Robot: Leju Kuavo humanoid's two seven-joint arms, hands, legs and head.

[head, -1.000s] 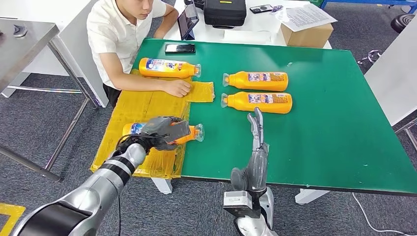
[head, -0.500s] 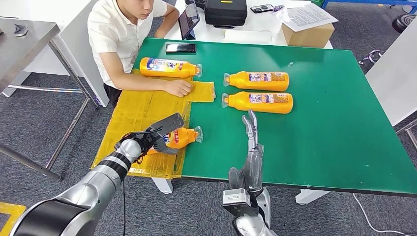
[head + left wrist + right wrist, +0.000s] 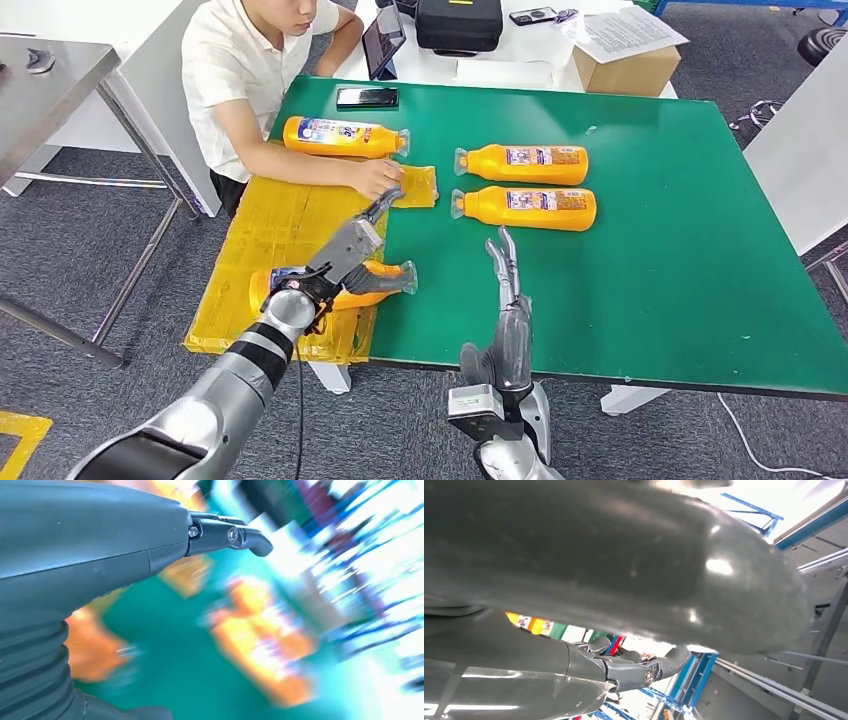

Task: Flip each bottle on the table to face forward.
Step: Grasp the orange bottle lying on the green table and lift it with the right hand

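Green table, yellow mat on its left. Head view: my left hand, fingers straight and spread, lies over the nearest bottle, rising away from it; not gripping. Right hand edge-up, fingers straight, holding nothing. Left wrist view: motion-blurred, fingers extended. Right wrist view: fingers slightly curled, nothing in them.

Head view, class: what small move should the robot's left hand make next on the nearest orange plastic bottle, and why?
Probably keep lifting the left hand away from the orange plastic bottle. The hand lies over the bottle with fingers stretched out, gripping nothing, and the bottle lies on its side at the yellow mat's edge. The hand hides most of its label.
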